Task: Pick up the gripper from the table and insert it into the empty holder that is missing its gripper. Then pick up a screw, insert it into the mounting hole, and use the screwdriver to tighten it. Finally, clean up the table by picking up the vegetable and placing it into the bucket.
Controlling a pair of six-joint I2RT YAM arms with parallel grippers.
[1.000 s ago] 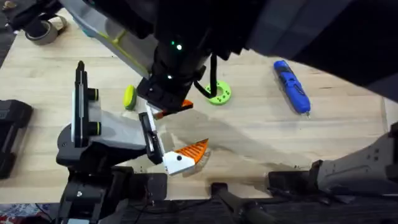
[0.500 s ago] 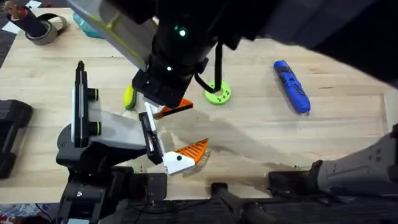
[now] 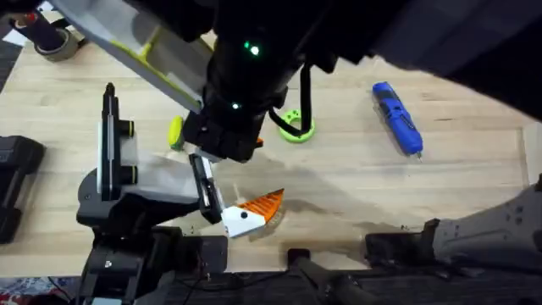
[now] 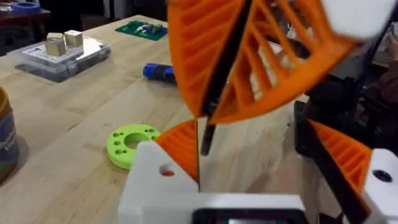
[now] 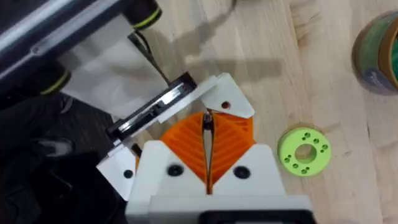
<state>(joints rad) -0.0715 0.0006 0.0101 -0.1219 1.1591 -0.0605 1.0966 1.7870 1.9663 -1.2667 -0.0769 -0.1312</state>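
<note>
From my overhead view, the gripper (image 3: 254, 212), an orange ribbed wedge on a white block base, sits near the table's front edge at about 6 o'clock from the table's middle, its orange tip pointing toward 2 o'clock. It is seated at the end of the arm there.

The screwdriver (image 3: 398, 118) is a bright blue pen shape lying flat at 2 o'clock, thin tip aimed toward 5 o'clock.

The vegetable (image 3: 174, 132) is a small oval, lime-green and yellow piece at roughly 10 o'clock from the gripper, well apart from the screwdriver.
</note>
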